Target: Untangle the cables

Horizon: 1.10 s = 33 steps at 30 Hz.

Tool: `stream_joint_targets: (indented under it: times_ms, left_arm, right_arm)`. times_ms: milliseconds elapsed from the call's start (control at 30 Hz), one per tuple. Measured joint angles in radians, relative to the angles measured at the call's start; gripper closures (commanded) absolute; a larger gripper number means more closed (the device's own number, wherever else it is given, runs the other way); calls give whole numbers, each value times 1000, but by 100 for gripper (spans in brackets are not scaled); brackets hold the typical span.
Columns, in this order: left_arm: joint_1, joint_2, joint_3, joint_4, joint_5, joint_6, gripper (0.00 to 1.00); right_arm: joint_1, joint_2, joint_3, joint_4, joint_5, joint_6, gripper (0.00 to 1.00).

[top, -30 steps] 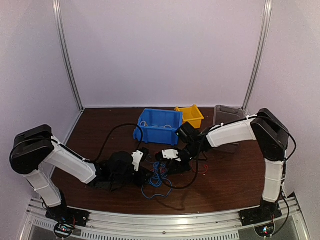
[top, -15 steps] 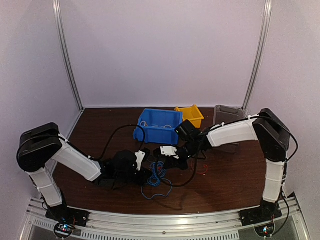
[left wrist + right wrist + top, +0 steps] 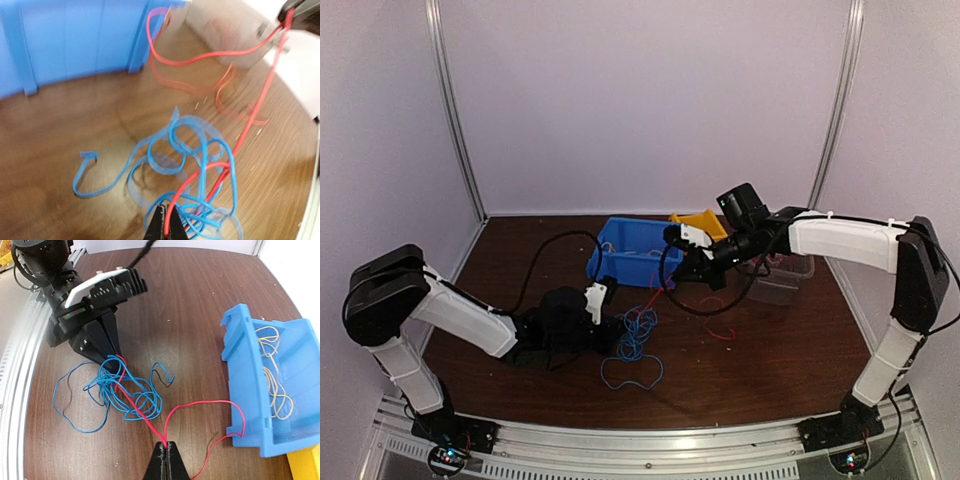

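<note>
On a dark wood-grain table point(image 3: 770, 370) between pale lilac walls point(image 3: 650, 100), left hand point(image 3: 167, 226) and right hand point(image 3: 167, 452) each clamp a thin red wire cable point(image 3: 200, 407).

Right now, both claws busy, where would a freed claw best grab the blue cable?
Grip the blue cable at its lone open loop, lowest in the top view. Come straight down from above: there it appears to lie flat as one strand, apart from the red cable and the clump in the left claw.
</note>
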Motion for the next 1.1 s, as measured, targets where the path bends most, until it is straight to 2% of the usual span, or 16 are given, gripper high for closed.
stream_joint_targets:
  times_ms: [367,467,567,633,700,800,1100]
  left_arm:
    - [23,-76,76,167,-24,-16,100]
    - [23,-93,77,163,-23,-10,85]
    - [29,-99,31,15,-52,13,68]
    - [36,-90,-8,-106,-76,19,62]
    - [37,-90,-35,-214,-103,26,60]
    - [39,-127,-69,-282,-125,39,58]
    - [39,-268,-81,-274,-133,131,55]
  right_arm:
    - [-209,-94,164,-198,-175,72,100]
    - [-200,-132,150,-225,-184,49,100]
    - [-192,-178,93,-209,-151,23,100]
    - [-191,-201,63,-205,-139,21,100]
    - [-185,-203,62,-206,-137,21,100]
    - [-174,-202,104,-236,-131,21,100]
    - [-138,-200,460,-314,-132,35,100]
